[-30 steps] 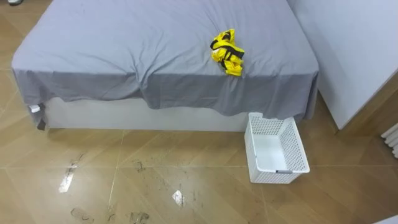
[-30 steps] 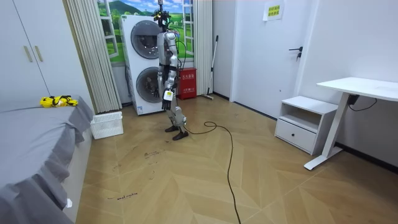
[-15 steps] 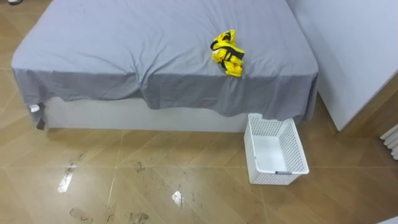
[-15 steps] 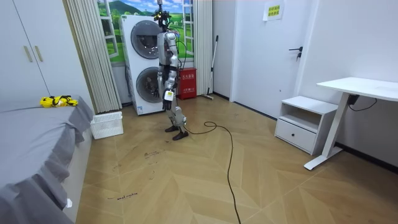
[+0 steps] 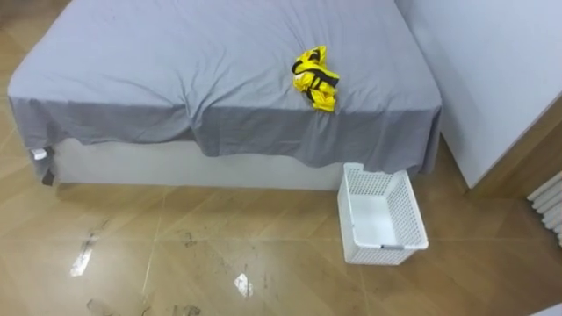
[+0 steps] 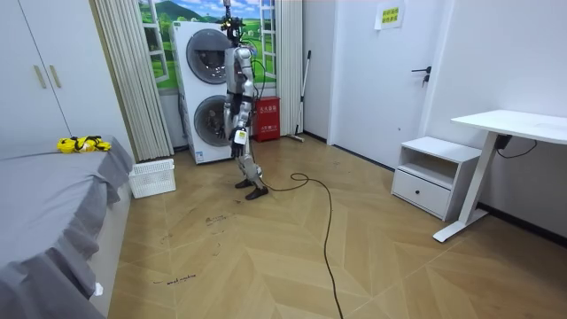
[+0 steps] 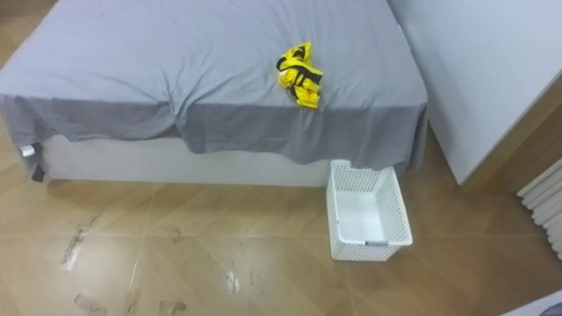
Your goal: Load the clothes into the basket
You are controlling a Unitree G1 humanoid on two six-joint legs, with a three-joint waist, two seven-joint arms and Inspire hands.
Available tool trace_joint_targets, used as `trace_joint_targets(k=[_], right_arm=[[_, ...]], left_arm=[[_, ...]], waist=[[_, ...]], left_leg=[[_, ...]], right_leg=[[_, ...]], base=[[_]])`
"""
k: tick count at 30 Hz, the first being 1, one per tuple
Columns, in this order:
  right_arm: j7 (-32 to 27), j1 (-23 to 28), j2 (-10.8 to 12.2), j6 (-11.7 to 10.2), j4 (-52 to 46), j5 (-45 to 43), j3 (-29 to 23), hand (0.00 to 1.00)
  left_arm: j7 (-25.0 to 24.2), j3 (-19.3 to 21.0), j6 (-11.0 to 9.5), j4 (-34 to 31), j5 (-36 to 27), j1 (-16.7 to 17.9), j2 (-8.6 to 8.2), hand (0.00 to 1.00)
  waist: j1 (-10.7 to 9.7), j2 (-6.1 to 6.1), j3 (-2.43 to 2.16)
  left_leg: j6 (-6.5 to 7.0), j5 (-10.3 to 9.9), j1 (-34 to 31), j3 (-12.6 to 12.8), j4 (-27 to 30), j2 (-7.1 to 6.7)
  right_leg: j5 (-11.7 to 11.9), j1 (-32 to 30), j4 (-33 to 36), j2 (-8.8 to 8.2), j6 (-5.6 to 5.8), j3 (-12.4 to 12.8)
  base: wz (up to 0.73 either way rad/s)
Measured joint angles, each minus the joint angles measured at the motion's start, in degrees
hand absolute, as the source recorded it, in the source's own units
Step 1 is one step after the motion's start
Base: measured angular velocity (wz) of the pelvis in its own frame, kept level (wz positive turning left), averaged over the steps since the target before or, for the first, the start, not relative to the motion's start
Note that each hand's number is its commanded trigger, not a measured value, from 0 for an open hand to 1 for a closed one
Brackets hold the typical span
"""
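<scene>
Clothes lie untouched on bed, basket beside it.

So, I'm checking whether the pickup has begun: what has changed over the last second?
Nothing was taken hold of or moved. The crumpled yellow-and-black clothes still lie on the grey-sheeted bed, and the white perforated plastic basket still stands empty on the floor beside it. The slight shift in the eye view is the camera's own.
</scene>
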Motion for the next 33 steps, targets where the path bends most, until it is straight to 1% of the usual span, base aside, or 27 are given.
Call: trace_joint_targets(k=[1,2,3,4,5,6,7,8,10,11,14,15,16,17,18,19,20,22,23,24,26,27,28,29,30,31,33], right_arm=[[-0.08,0.27,-0.01,-0.03,-0.14,0.71,-0.13,0.00],[-0.30,0.52,-0.30,0.02,-0.28,1.03,-0.13,0.00],[-0.51,0.47,-0.48,0.11,-0.27,1.03,-0.18,0.00],[-0.76,0.37,-0.89,0.38,-0.25,1.09,-0.16,0.00],[-0.77,0.40,-1.08,0.50,-0.24,1.08,-0.16,0.00],[-0.92,0.80,-1.19,0.84,-0.23,0.68,-0.16,0.00],[-1.32,1.38,-1.18,1.20,-0.30,0.17,-0.10,0.00],[-1.74,2.13,-1.17,1.25,-0.64,0.12,-0.02,0.00],[-1.76,2.39,-1.34,1.23,-1.04,-0.48,-0.79,0.00],[-1.76,2.31,-1.44,1.22,-1.12,-0.76,-1.32,0.00],[-1.83,2.64,-1.58,0.74,-1.28,-1.48,-2.58,0.00],[-1.86,2.63,-1.37,0.45,-1.96,-1.22,-2.54,0.00],[-1.95,3.17,-1.11,0.43,-2.94,-0.67,-2.49,0.00],[-2.00,3.10,-1.06,0.43,-3.26,-0.23,-2.38,0.00],[-2.21,2.98,-0.88,0.42,-4.47,0.41,-2.40,0.00],[-2.52,2.82,-0.74,-0.07,-5.76,0.83,-2.40,0.00],[-2.70,2.71,-0.68,-0.20,-6.71,0.76,-2.46,0.00],[-3.53,1.56,-0.73,-0.39,-11.67,0.43,-2.42,0.00],[-3.92,1.55,-0.71,-0.41,-13.45,0.30,-2.40,0.00],[-4.33,1.35,-0.56,-0.75,-16.22,-0.03,-2.44,0.00],[-4.94,0.60,-0.45,-1.54,-18.30,-0.33,-2.31,0.00],[-5.27,0.11,-0.48,-2.38,-19.32,-0.56,-1.77,0.00],[-6.01,-0.17,-0.63,-3.16,-20.23,-0.51,-1.16,0.00],[-6.49,-0.16,-0.51,-3.49,-20.83,-0.50,-1.13,0.00],[-7.12,-0.52,-0.19,-4.23,-22.41,-0.88,-1.12,0.00],[-7.42,-1.67,-0.13,-4.92,-23.60,-1.84,-1.18,0.00],[-7.90,-2.67,-0.27,-5.31,-26.14,-2.45,-1.24,0.00]], left_arm=[[0.02,-0.13,-0.28,-1.08,-1.63,0.04,-0.05,0.00],[0.02,-0.92,-0.64,-2.09,-3.67,0.13,-0.07,0.00],[0.02,-1.41,-0.93,-2.59,-4.62,0.18,-0.15,0.00],[0.02,-1.90,-1.45,-3.61,-6.81,0.42,-0.44,0.00],[0.02,-1.85,-1.57,-4.26,-7.71,0.75,-0.53,0.00],[0.02,-1.32,-2.49,-4.80,-8.72,1.42,-0.47,0.00],[0.04,-0.64,-3.14,-4.62,-9.67,2.28,-0.14,0.00],[0.09,-0.26,-3.25,-4.39,-10.08,3.46,0.22,0.00],[0.10,0.57,-3.54,-4.13,-10.11,4.24,0.08,0.00],[0.09,0.90,-4.10,-4.12,-10.12,4.58,0.08,0.00],[0.07,0.25,-4.83,-2.77,-8.96,3.67,0.02,0.00],[0.08,-0.78,-4.97,-2.32,-9.00,3.94,0.01,0.00],[0.09,-1.86,-5.03,-2.12,-8.90,3.56,0.03,0.00],[0.09,-2.30,-5.06,-1.98,-8.68,3.56,0.04,0.00],[0.10,-2.95,-5.14,-1.70,-7.89,3.51,0.11,0.00],[0.11,-3.29,-5.15,-0.87,-6.64,3.06,0.06,0.00],[0.14,-3.29,-5.15,-0.46,-5.46,2.67,0.05,0.00],[0.39,-3.60,-5.10,-0.20,-2.48,0.90,0.09,0.00],[0.43,-3.93,-5.06,-0.26,-2.24,0.26,0.05,0.00],[0.49,-4.15,-5.04,-0.73,-1.89,-0.82,-0.08,0.00],[0.61,-6.95,-4.65,-1.37,-1.66,-2.10,0.00,0.00],[0.88,-9.28,-4.59,-2.14,-1.45,-2.22,-0.06,0.00],[0.98,-10.94,-4.54,-2.14,-1.47,-2.35,-0.54,0.00],[0.99,-11.47,-4.54,-2.18,-1.51,-2.23,-0.75,0.00],[0.99,-12.04,-4.56,-2.17,-1.51,-2.30,-0.73,0.00],[1.00,-11.98,-4.50,-1.75,-1.60,-2.26,-0.70,0.00],[1.04,-11.70,-4.01,-1.50,-1.59,-1.34,-0.67,0.00]], waist=[[0.01,-0.06,-0.02],[0.03,-0.18,-0.09],[0.13,-0.37,-0.12],[0.52,-0.84,-0.38],[1.04,-0.79,-0.36],[2.40,-0.64,-0.34],[2.84,-0.22,-0.44],[3.03,-0.09,-0.55],[2.82,-0.77,-1.11],[2.83,-1.61,-1.61],[2.88,-1.75,-1.03],[3.11,-1.92,-0.87],[3.13,-1.97,-0.74],[3.34,-1.78,-0.64],[3.57,-1.46,-0.55],[3.74,-0.73,-0.34],[3.93,-0.64,-0.35],[4.08,0.52,0.05],[3.94,0.75,0.14],[3.19,1.35,0.55],[2.80,1.75,0.80],[2.67,1.93,0.72],[2.46,2.51,0.63],[2.39,2.71,0.31],[2.61,2.69,-0.17],[3.51,2.85,-0.81],[3.35,4.50,-0.42]], left_leg=[[0.47,1.09,-3.81,-0.53,6.34,-0.09],[0.87,1.02,-7.07,-0.71,4.91,-2.00],[1.00,1.34,-8.63,-0.22,1.94,-3.26],[0.84,3.53,-11.60,-0.07,-5.60,-5.46],[0.32,5.48,-12.73,0.06,-10.00,-6.35],[-0.09,9.84,-14.10,0.26,-18.47,-6.64],[-0.32,14.03,-14.67,0.26,-23.15,-5.70],[0.42,19.06,-14.44,0.98,-23.37,-5.43],[3.34,23.13,-15.23,1.89,-21.76,-7.07],[6.05,20.97,-16.04,3.18,-18.60,-8.60],[7.17,14.89,-16.31,4.39,-13.36,-10.94],[7.61,12.57,-14.80,4.74,-12.63,-11.87],[8.51,10.79,-12.41,5.18,-12.53,-12.42],[8.61,9.96,-11.16,5.21,-12.69,-12.55],[8.95,8.82,-8.24,5.16,-13.61,-12.76],[9.13,7.71,-5.12,4.46,-15.31,-12.78],[9.12,7.26,-3.74,4.12,-16.21,-12.76],[8.85,5.51,-0.12,3.03,-17.69,-11.52],[8.78,5.08,0.52,2.76,-17.88,-10.97],[8.51,4.33,1.85,1.33,-18.40,-10.09],[7.81,3.23,4.96,-0.64,-20.01,-8.74],[7.27,2.30,7.12,-1.83,-21.45,-8.13],[6.66,1.38,9.74,-3.17,-22.41,-7.21],[6.33,1.19,11.14,-3.96,-23.10,-6.78],[5.33,0.39,12.48,-5.05,-23.76,-5.81],[3.92,-0.45,12.75,-5.19,-23.30,-4.47],[0.42,-0.44,14.49,-4.88,-23.32,-2.02]], right_leg=[[-0.83,0.50,0.95,-0.07,-0.62,1.18],[-1.61,0.71,0.97,-0.57,-0.38,2.18],[-2.00,0.63,1.04,-1.24,-0.07,2.55],[-2.41,0.58,0.95,-2.46,0.34,3.30],[-2.64,0.58,0.75,-2.94,0.59,3.85],[-3.27,1.33,0.36,-3.39,0.88,5.17],[-3.85,2.91,-0.52,-3.57,0.86,5.40],[-4.70,4.47,-1.10,-4.40,1.11,5.93],[-6.40,5.56,-1.79,-6.29,2.53,7.26],[-6.84,5.73,-2.60,-7.62,4.06,7.88],[-6.64,6.61,0.10,-10.50,5.14,9.14],[-6.61,5.67,5.89,-11.67,5.53,9.07],[-5.10,3.17,14.52,-12.60,7.78,9.07],[-3.34,1.56,19.31,-12.95,8.50,9.10],[2.61,-2.05,28.62,-13.30,8.37,9.03],[9.07,-4.99,35.70,-13.34,7.33,8.86],[9.21,-6.79,38.41,-13.15,6.94,8.76],[2.72,-16.13,43.53,-10.40,3.71,6.11],[1.13,-18.41,42.69,-9.41,3.19,5.41],[-0.83,-22.34,37.95,-7.39,2.75,3.30],[-0.59,-25.53,24.34,-4.41,2.39,1.63],[2.42,-25.89,13.17,-3.34,2.28,0.57],[8.87,-25.85,5.80,-2.54,1.72,-0.41],[11.95,-25.37,3.02,-2.16,1.18,-0.67],[16.83,-24.66,0.43,-0.94,-0.98,-0.55],[17.80,-24.30,1.61,0.45,-2.56,-1.00],[14.98,-22.88,4.47,1.98,-3.56,-2.85]], base=[[0.34],[0.30],[0.18],[-0.04],[-0.41],[-0.66],[-0.85],[-0.60],[-0.36],[-0.17],[-0.03],[-0.08],[-0.07],[-0.08],[-0.12],[-0.15],[-0.15],[-0.01],[0.33],[0.49],[0.48],[0.43],[0.47],[0.47],[0.16],[0.00],[0.02]])
